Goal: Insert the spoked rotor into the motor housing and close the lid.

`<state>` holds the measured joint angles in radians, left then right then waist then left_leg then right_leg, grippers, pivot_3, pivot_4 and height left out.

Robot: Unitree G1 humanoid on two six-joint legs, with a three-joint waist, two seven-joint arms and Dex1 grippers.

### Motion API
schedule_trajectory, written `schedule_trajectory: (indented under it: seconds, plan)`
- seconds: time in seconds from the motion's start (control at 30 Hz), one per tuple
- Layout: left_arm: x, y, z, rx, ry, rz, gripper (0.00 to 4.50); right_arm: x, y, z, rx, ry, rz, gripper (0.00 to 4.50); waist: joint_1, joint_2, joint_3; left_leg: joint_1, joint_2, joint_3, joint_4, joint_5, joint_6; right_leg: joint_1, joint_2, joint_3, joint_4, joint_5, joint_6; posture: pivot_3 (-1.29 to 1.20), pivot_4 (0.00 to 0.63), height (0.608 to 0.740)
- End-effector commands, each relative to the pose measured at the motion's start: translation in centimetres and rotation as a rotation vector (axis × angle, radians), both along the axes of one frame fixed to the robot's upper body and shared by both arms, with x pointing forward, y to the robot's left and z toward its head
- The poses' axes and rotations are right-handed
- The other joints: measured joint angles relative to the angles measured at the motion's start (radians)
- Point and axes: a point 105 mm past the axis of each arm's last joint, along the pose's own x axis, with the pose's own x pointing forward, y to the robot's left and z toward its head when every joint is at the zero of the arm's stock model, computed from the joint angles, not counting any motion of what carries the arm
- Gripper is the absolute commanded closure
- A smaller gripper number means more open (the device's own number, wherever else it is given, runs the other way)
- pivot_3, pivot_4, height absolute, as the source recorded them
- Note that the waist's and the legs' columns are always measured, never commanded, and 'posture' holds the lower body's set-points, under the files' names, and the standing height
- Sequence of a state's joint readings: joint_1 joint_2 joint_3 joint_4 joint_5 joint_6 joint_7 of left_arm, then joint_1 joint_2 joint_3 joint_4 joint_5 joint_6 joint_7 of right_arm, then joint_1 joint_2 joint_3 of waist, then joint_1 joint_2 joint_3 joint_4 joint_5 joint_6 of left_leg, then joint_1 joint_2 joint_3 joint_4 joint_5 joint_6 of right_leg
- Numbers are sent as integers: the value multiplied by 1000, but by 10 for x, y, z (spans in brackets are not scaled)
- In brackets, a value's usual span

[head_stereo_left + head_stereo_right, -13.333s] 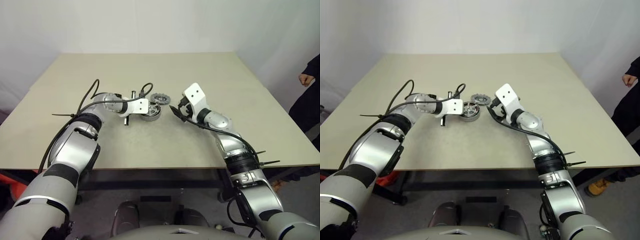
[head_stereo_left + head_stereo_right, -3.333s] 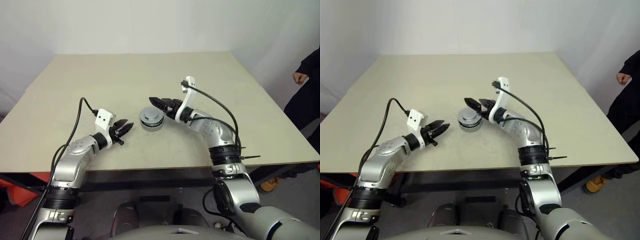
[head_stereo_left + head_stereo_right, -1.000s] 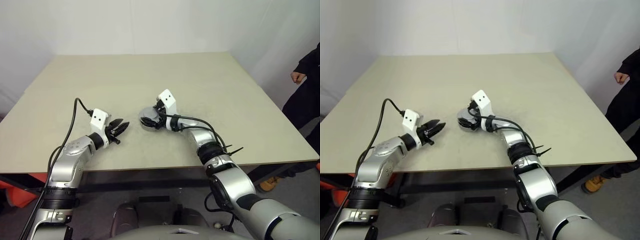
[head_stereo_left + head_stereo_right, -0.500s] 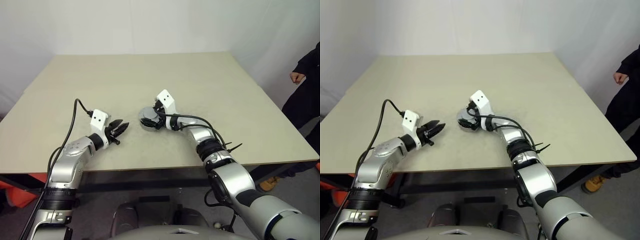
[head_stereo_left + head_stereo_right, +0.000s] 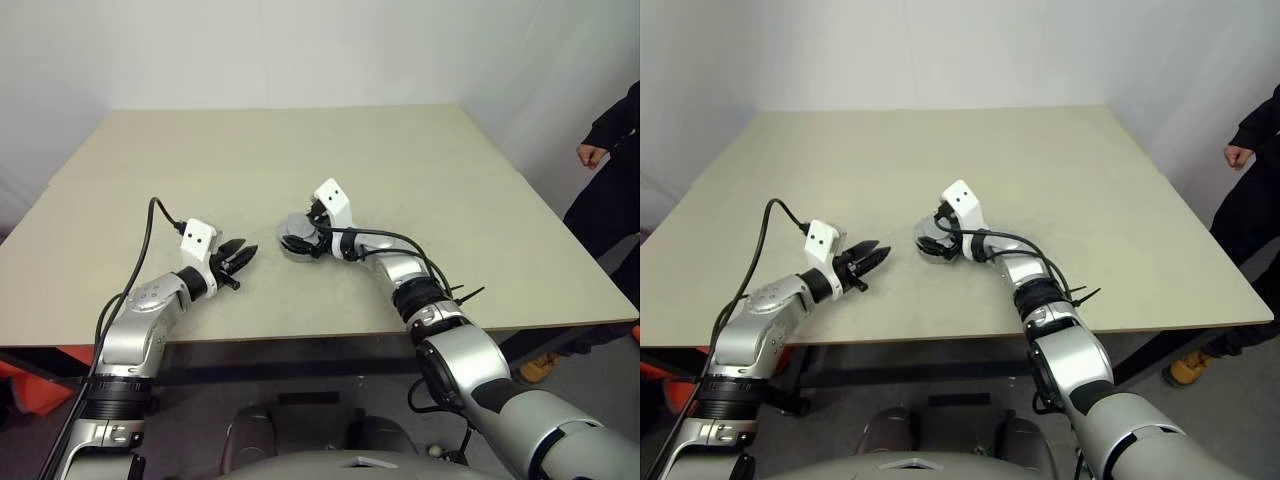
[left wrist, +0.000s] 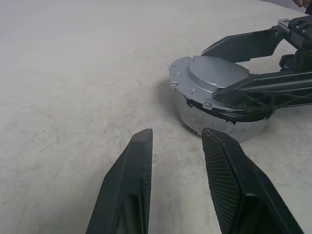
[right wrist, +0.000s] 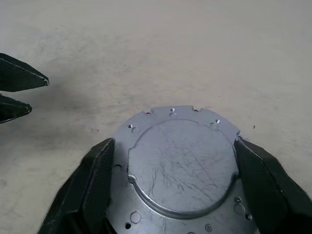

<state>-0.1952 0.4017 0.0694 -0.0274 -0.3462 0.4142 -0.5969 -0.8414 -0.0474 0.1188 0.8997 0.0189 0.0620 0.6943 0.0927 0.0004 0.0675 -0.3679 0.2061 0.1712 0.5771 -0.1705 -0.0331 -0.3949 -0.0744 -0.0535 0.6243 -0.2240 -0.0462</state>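
The motor housing [image 5: 301, 248] stands mid-table as a shiny round can. The lid [image 7: 180, 161], a grey notched-rim plate, lies flat on top of it. My right gripper [image 5: 299, 238] reaches in from the right and is shut on the lid, one black finger [image 7: 95, 170] against each side of its rim. My left gripper [image 5: 246, 254] hovers low over the table a short way left of the housing. It points at the housing with its fingers [image 6: 139, 161] apart and nothing between them. The spoked rotor is hidden.
The beige table [image 5: 300, 150] stretches wide around the housing. A person in dark clothes [image 5: 612, 150] stands beyond the table's right edge with a hand near it.
The right gripper's fingers have drawn in against the lid's rim. Both arms have also moved and turned, but the housing has not moved.
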Motion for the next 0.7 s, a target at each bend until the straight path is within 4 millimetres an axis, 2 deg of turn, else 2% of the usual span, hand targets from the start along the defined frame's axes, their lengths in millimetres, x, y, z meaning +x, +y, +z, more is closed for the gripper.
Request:
schedule_trajectory:
  seconds: [0.03, 0.3, 0.5, 0.7]
  plan:
    - [3, 1, 14, 14, -58, -2, 2808, 4, 1, 11, 16, -22, 1, 1313, 0, 0, 0, 0, 0, 0, 0, 0, 0, 0, 0, 0, 0, 0, 0, 0, 0, 740]
    - [4, 2, 15, 15, -60, 3, 2808, 2, 0, 10, 0, -24, 16, 1410, 0, 0, 0, 0, 0, 0, 0, 0, 0, 0, 0, 0, 0, 0, 0, 0, 0, 740]
    - [4, 1, 14, 15, -59, 2, 2808, 0, -1, 26, 84, 1, 57, 1410, 1, 0, 0, -1, 0, 0, 0, 0, 0, 0, 0, 0, 0, 0, 0, 0, 0, 740]
    - [4, 1, 14, 15, -58, -2, 2808, -4, -2, 21, 41, -5, 85, 1410, 1, 0, 0, -1, 0, 0, 0, 0, 1, 0, 0, 0, 0, 0, 0, 0, 0, 740]
